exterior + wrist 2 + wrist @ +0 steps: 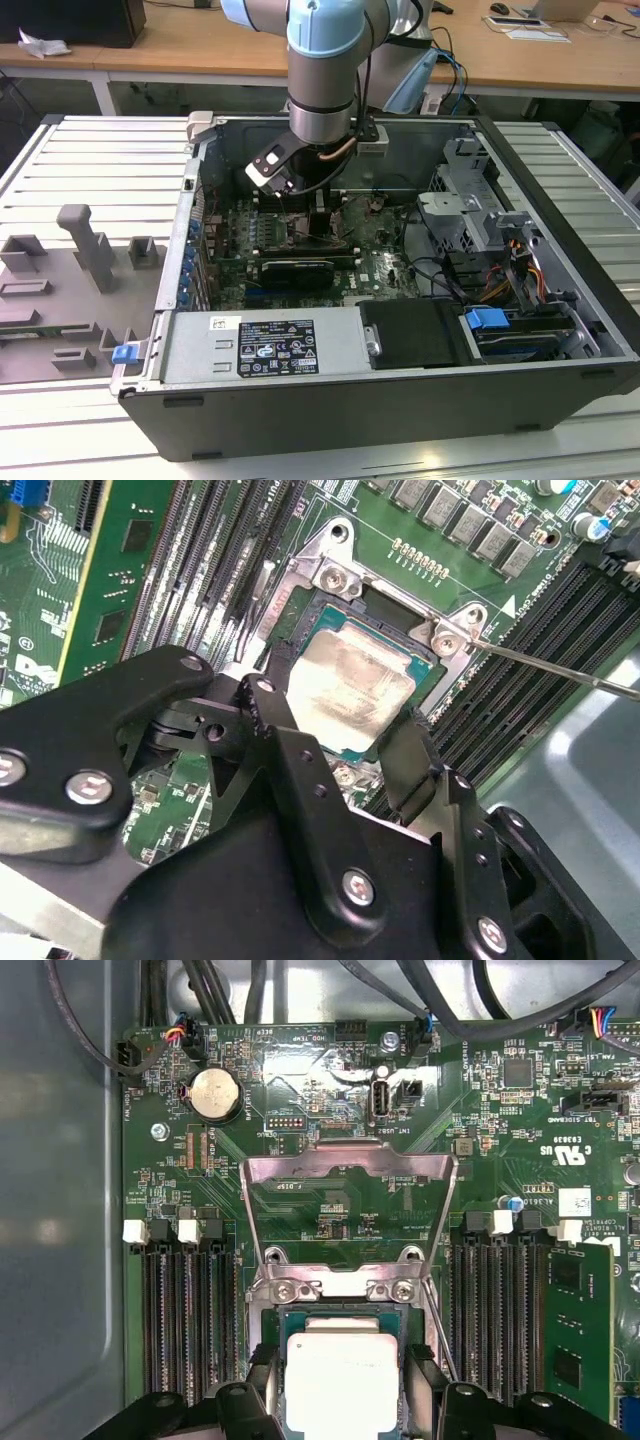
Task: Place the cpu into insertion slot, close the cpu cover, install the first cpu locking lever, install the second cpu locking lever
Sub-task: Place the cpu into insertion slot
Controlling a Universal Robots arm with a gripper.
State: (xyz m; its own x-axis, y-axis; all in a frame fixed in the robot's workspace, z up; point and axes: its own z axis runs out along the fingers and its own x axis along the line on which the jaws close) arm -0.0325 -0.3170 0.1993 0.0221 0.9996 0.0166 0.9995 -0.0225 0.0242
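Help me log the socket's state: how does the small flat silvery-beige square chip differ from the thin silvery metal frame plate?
The cpu is a solid plate; the cpu cover is an open frame whose window shows the green board. The cpu lies flat in the insertion slot; the cpu cover is swung open, clear of it. The cpu cover's outline is larger than the cpu's. Both are square and silvery.

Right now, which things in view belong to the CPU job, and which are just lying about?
Job:
cpu, in the insertion slot
cpu cover, flipped open
locking lever, swung out
pincer, open over the cpu

Lying about:
memory slots
coin battery
cables
power supply
grey fixture tray beside the case
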